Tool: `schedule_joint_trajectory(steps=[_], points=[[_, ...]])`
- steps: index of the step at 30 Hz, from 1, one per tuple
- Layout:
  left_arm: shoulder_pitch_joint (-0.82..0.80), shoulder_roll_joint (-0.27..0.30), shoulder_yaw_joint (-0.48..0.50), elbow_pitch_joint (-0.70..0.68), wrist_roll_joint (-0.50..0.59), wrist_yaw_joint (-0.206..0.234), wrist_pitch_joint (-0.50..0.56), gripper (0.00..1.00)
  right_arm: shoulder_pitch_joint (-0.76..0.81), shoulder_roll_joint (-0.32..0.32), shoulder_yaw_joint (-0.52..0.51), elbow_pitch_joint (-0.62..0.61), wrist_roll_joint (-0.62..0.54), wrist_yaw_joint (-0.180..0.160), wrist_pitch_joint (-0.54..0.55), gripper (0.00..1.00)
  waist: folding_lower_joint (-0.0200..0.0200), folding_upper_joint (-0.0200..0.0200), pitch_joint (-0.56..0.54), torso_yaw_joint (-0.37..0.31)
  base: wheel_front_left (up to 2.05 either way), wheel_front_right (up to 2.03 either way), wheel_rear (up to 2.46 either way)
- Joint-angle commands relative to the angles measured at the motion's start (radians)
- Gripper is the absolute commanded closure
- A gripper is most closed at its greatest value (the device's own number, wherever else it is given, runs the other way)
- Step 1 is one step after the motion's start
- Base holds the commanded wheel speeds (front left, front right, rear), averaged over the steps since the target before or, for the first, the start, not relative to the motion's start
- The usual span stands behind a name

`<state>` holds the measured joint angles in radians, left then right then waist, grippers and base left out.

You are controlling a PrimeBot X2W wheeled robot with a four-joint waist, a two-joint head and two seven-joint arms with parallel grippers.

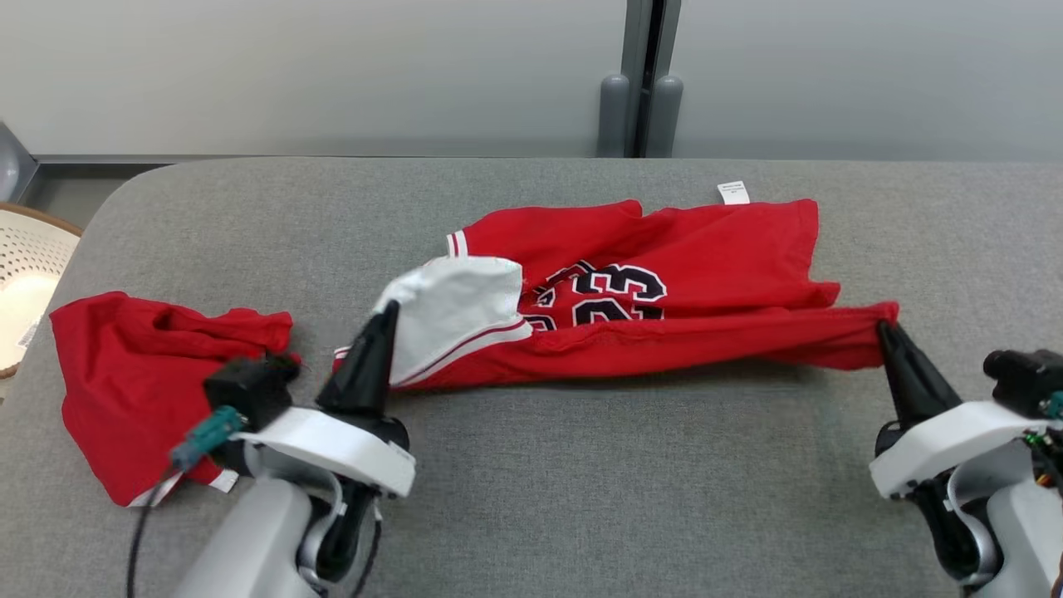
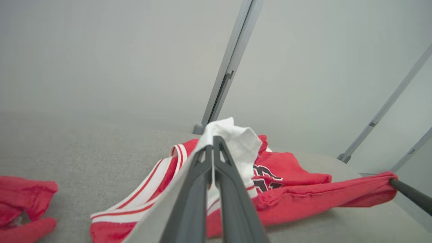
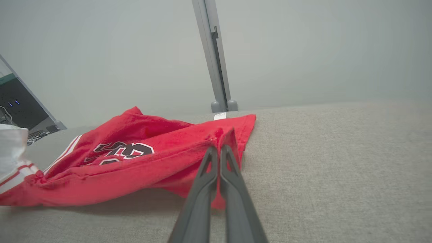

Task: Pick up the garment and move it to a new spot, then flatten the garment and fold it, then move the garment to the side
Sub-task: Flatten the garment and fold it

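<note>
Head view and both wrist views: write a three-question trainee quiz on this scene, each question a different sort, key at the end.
1. True or false: the left gripper is shut on the white part of the jersey.
2. The right gripper pinches: A) a red corner of the jersey, B) a blue towel, C) nothing.
3. Fill in: the other red garment lies on the robot's ____ of the jersey.
Key: 1 true; 2 A; 3 left.
</note>
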<state>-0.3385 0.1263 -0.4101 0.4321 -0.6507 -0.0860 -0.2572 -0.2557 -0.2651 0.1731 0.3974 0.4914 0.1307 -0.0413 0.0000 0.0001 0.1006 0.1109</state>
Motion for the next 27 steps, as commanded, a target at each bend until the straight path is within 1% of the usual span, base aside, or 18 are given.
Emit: schedule_joint_trajectory(steps=[1,8,10,13,16,20,21,25,27], points=[[-0.034,0.022,0.031,-0.053,-0.015,0.002,-0.005,1.0,-0.035,-0.018,-0.004,-0.002,-0.018,0.0,-0.013,1.0,0.0,-0.0001,-0.01,0.002,0.0,0.0,0.0],[-0.104,0.107,0.13,-0.319,-0.048,0.037,0.027,1.0,-0.165,-0.076,-0.036,-0.018,-0.083,0.0,-0.069,1.0,0.0,-0.0001,-0.062,0.0,0.0,0.0,0.0],[-0.137,0.13,0.155,-0.39,-0.039,0.055,0.038,1.0,-0.206,-0.092,-0.042,-0.035,-0.106,0.0,-0.078,1.0,0.0,-0.0001,-0.077,-0.006,0.0,0.0,0.0],[-0.191,0.172,0.202,-0.47,-0.015,0.098,0.05,1.0,-0.27,-0.114,-0.035,-0.06,-0.132,0.0,-0.077,1.0,0.0,-0.0001,-0.1,-0.023,0.0,0.0,0.0],[-0.248,0.205,0.238,-0.532,0.001,0.13,0.074,1.0,-0.332,-0.138,-0.03,-0.098,-0.157,0.0,-0.061,1.0,0.0,-0.0001,-0.124,-0.04,0.0,0.0,0.0],[-0.306,0.246,0.252,-0.6,0.016,0.149,0.129,1.0,-0.378,-0.157,-0.041,-0.174,-0.18,0.0,-0.029,1.0,0.0,-0.0001,-0.142,-0.064,0.0,0.0,0.0],[-0.306,0.246,0.252,-0.6,0.016,0.149,0.129,1.0,-0.378,-0.157,-0.041,-0.174,-0.18,0.0,-0.029,1.0,0.0,-0.0001,-0.142,-0.064,0.0,0.0,0.0],[-0.342,0.276,0.246,-0.654,0.035,0.168,0.183,1.0,-0.37,-0.167,-0.078,-0.267,-0.208,-0.001,0.026,1.0,0.0,-0.0001,-0.159,-0.084,0.0,0.0,0.0],[-0.35,0.289,0.247,-0.675,0.041,0.179,0.21,1.0,-0.346,-0.15,-0.118,-0.303,-0.207,-0.001,0.077,1.0,0.0,-0.0001,-0.161,-0.096,0.0,0.0,0.0]])
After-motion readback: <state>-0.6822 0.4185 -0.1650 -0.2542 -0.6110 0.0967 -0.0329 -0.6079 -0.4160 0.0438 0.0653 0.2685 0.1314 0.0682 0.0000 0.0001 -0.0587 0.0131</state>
